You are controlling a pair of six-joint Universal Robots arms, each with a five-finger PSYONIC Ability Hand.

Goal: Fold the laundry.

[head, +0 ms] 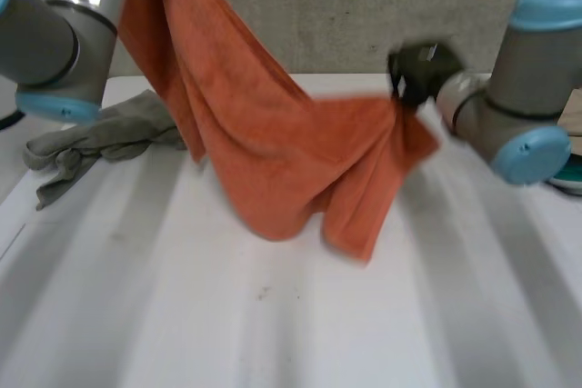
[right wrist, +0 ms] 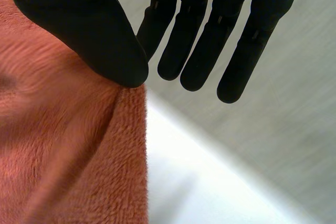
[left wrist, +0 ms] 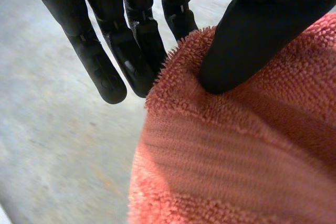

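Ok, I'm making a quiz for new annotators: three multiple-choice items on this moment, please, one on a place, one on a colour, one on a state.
1. Where does the grey cloth lie?
A) on the table beside the left arm
B) on a chair
C) on the floor
2. What colour is the towel?
A) blue
B) orange
C) white
3. What state is the towel in?
A) folded flat
B) held up, hanging
C) rolled into a tube

1 A: it lies on the white top by that arm.
2 B: it is plainly orange.
3 B: the left hand and the right hand each pinch an edge under the thumb.
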